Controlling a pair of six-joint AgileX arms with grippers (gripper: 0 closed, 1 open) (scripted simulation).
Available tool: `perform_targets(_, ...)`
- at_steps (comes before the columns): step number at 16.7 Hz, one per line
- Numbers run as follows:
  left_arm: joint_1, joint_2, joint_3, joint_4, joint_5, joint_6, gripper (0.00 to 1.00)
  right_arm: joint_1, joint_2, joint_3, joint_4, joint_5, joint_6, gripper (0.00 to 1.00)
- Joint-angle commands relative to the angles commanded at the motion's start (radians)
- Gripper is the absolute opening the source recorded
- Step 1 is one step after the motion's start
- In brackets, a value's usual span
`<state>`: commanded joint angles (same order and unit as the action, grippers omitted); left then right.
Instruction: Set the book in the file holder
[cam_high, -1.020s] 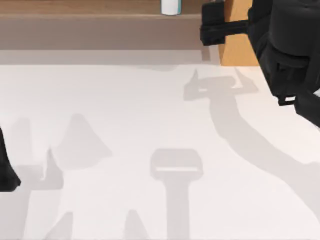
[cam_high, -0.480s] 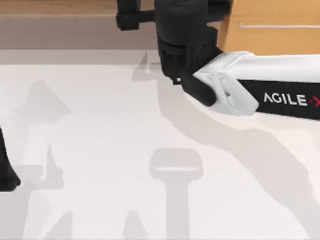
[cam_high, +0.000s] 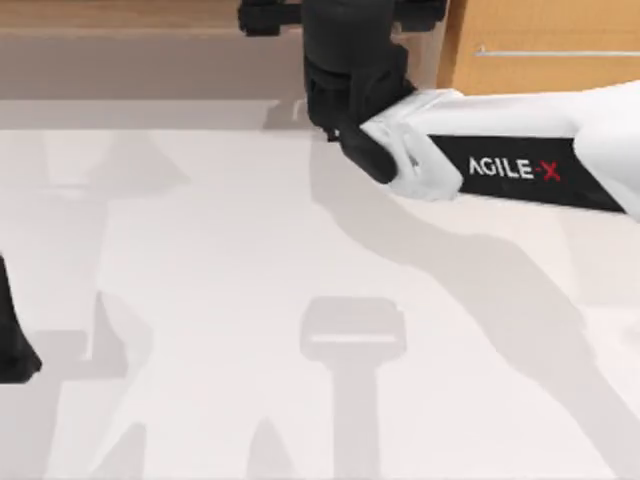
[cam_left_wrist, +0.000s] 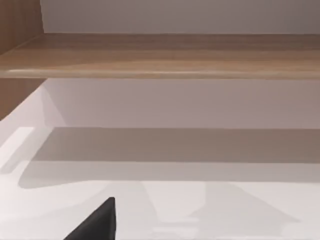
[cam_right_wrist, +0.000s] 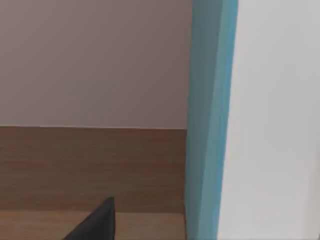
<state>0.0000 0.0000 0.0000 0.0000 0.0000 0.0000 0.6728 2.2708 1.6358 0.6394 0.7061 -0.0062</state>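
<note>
1. Book (cam_right_wrist: 210, 125) upright and very close to right wrist camera: narrow teal cover edge, broad white page block beside it, brown wooden ledge (cam_right_wrist: 90, 165) and pale wall behind.
2. Judged to stand at back of table (cam_high: 200, 250), by that ledge, right where right gripper (cam_high: 345, 20) reaches in top view.
3. Dark fingertip (cam_right_wrist: 95, 222) of right gripper low in right wrist view, apart from teal edge, no contact visible there. Cannot tell whether right gripper is released, clenched, or grasping book.
4. Since a second ago: right arm (cam_high: 500, 170) swung from top view's right edge across to back middle of table, black wrist now against back edge, left of orange cabinet (cam_high: 540, 50). Over last half second only a small further shift toward back.
5. Meaning for task: reach toward book looks almost complete. Grasp or lift not confirmed, transfer to file holder not yet begun.
6. Left arm (cam_high: 12, 340) parked at top view's left edge, its wrist camera facing ledge and wall. Open or closed state there cannot be told.
</note>
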Motion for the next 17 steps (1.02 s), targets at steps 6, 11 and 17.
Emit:
perform_targets(6, 0.000, 0.000, 0.000, 0.000, 0.000, 0.000, 1.00, 0.003, 0.000, -0.001, -0.002, -0.001, 0.000, 1.00)
perform_targets(11, 0.000, 0.000, 0.000, 0.000, 0.000, 0.000, 1.00, -0.026, 0.046, 0.082, -0.038, -0.028, 0.000, 1.00)
perform_targets(17, 0.000, 0.000, 0.000, 0.000, 0.000, 0.000, 1.00, -0.026, 0.059, 0.103, -0.043, -0.025, -0.001, 1.00)
